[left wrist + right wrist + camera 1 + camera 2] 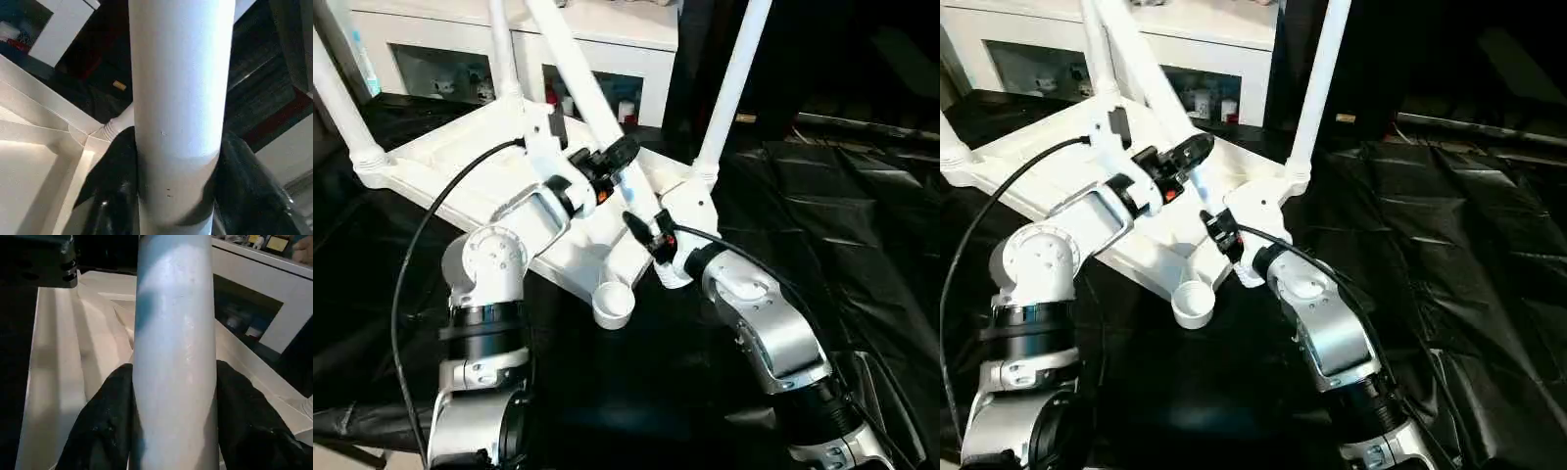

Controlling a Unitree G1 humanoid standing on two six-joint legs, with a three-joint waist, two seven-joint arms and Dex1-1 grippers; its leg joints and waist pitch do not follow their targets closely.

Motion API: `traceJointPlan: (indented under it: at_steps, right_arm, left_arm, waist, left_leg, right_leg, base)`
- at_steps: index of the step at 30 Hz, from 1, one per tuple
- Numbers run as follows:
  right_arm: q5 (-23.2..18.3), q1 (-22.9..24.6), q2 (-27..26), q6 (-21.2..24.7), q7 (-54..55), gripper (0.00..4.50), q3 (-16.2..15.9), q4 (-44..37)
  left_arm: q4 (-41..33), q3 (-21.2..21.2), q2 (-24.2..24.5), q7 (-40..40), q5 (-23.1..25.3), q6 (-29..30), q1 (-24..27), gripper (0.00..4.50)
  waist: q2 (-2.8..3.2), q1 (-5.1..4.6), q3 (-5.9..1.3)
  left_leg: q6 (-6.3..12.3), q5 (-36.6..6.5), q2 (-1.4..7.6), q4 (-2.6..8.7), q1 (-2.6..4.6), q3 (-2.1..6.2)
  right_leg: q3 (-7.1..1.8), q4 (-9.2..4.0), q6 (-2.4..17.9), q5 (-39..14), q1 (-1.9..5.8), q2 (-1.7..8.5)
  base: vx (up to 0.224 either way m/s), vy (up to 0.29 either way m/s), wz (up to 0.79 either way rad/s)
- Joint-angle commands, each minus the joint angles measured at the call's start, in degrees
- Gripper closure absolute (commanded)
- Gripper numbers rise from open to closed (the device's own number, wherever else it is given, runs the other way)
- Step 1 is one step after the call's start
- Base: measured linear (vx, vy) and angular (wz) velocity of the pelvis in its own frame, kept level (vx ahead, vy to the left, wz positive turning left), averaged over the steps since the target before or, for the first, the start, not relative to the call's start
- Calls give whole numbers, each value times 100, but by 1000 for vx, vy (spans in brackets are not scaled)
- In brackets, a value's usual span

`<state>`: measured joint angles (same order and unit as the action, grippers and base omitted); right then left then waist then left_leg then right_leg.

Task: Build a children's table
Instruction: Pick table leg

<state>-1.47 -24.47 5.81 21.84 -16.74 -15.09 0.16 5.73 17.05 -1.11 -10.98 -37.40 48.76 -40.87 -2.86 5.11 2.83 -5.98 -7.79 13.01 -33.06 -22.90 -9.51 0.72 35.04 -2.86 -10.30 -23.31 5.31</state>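
place: home-like room | evidence: white cabinet point(587, 44) with glass doors, trinkets inside; black floor sheeting point(862, 215)

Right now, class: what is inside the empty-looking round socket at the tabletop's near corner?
The socket looks hollow, with no leg in it. Its bottom is hidden by its own wall.
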Motion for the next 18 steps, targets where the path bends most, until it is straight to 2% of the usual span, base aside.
traceJointPlan:
  at_steps: [1, 3, 4, 5, 7, 8, 9, 10, 11, 12, 13, 14, 15, 16, 17, 18]
  right_arm:
    - [102, -56, 5, -74, -3, 264, -5, 68]
    - [304, -106, 72, -178, 74, 264, -95, 98]
    - [194, -123, 66, -226, -78, 264, -97, 100]
    - [194, -123, 66, -226, -78, 208, -97, 100]
    - [-115, -88, -25, -196, -235, 192, 57, 44]
    - [-401, -64, -61, -110, -432, 186, 180, -73]
    - [-401, -64, -61, -110, -432, 186, 180, -73]
    - [-721, -57, 29, 118, -669, 172, 374, -308]
    - [-750, -59, 37, 146, -686, 153, 401, -330]
    - [-804, -63, 50, 198, -718, 149, 452, -369]
    - [-1390, -53, 293, 852, -1197, 129, 707, -645]
    - [-1752, -44, 479, 1259, -1497, 129, 843, -797]
    - [-1796, -43, 503, 1309, -1534, 129, 859, -816]
    - [-2118, -36, 704, 1692, -1824, 118, 988, -938]
    - [-2477, -41, 1020, 2206, -2178, 118, 1109, -1029]
    - [-2619, -41, 1151, 2413, -2312, 118, 1142, -1057]
  left_arm:
    - [-183, -231, -33, -94, -101, 107, -1, 264]
    - [-181, -185, -17, -95, -123, 94, -2, 269]
    - [-168, -185, 41, -159, -129, 100, -18, 269]
    - [-168, -185, 41, -159, -129, 100, -18, 269]
    - [-164, -187, 82, -211, -138, 91, -21, 270]
    - [-148, -230, 147, -302, -128, 99, -27, 270]
    - [-148, -230, 147, -302, -128, 99, -27, 270]
    - [-134, -303, 243, -442, -117, 130, -41, 270]
    - [-133, -310, 255, -458, -116, 134, -43, 271]
    - [-130, -323, 279, -488, -116, 141, -48, 271]
    - [-177, -398, 399, -709, -206, 270, -57, 271]
    - [-208, -452, 492, -849, -247, 340, -66, 271]
    - [-211, -459, 503, -866, -251, 348, -68, 271]
    - [-239, -505, 596, -1007, -301, 418, -82, 271]
    - [-296, -531, 717, -1216, -430, 559, -112, 271]
    - [-330, -539, 769, -1307, -495, 624, -119, 271]
  waist:
    - [49, -14, -412]
    - [65, -19, -412]
    - [62, -21, -413]
    - [98, -19, -417]
    - [100, -37, -416]
    - [112, -40, -415]
    - [108, -38, -417]
    - [226, -23, -419]
    - [181, -41, -410]
    - [168, -28, -424]
    - [165, -30, -417]
    - [168, -12, -424]
    - [151, 3, -420]
    - [147, 12, -416]
    - [-3, -10, -413]
    - [30, 37, -420]
  left_leg:
    - [-207, -1293, -140, 317, 153, -108]
    - [-253, -1316, -141, 320, 150, -101]
    - [-266, -1318, -142, 320, 152, -103]
    - [-270, -1336, -146, 316, 159, -98]
    - [-243, -1460, -144, 321, 164, -97]
    - [-221, -1488, -138, 323, 168, -94]
    - [-211, -1489, -138, 321, 167, -94]
    - [-248, -1488, -136, 323, 179, -76]
    - [-216, -1541, -141, 327, 190, -90]
    - [-205, -1501, -139, 316, 187, -83]
    - [-156, -1438, -150, 318, 185, -86]
    - [-141, -1404, -139, 316, 191, -79]
    - [-94, -1372, -143, 314, 192, -82]
    - [-82, -1336, -136, 316, 177, -84]
    - [-41, -1285, -141, 314, 155, -108]
    - [-37, -1195, -136, 308, 170, -102]
  right_leg:
    - [-13, -343, 755, -484, 254, -7]
    - [-10, -346, 729, -515, 254, -7]
    - [-10, -348, 723, -521, 253, -6]
    - [-11, -338, 724, -515, 251, -7]
    - [-8, -351, 744, -526, 248, -16]
    - [-7, -347, 767, -501, 243, -17]
    - [-6, -344, 779, -486, 246, -18]
    - [-6, -324, 818, -446, 235, -10]
    - [-4, -359, 808, -434, 233, -37]
    - [-2, -330, 857, -313, 253, -34]
    - [-1, -318, 898, -217, 271, -46]
    - [-2, -310, 911, -180, 279, -35]
    - [0, -304, 929, -146, 298, -42]
    - [-3, -307, 953, -160, 297, -24]
    - [-1, -329, 959, -202, 311, -30]
    - [-2, -307, 999, -278, 317, -10]
  base:
    - [0, 0, 0]
    - [0, 0, 0]
    - [0, 0, 0]
    - [0, 0, 0]
    - [0, 0, 0]
    - [0, 0, 0]
    - [0, 0, 0]
    - [0, 0, 0]
    - [0, 0, 0]
    - [0, 0, 0]
    - [0, 0, 0]
    - [0, 0, 0]
    - [0, 0, 0]
    - [0, 0, 0]
    - [0, 0, 0]
    - [0, 0, 0]
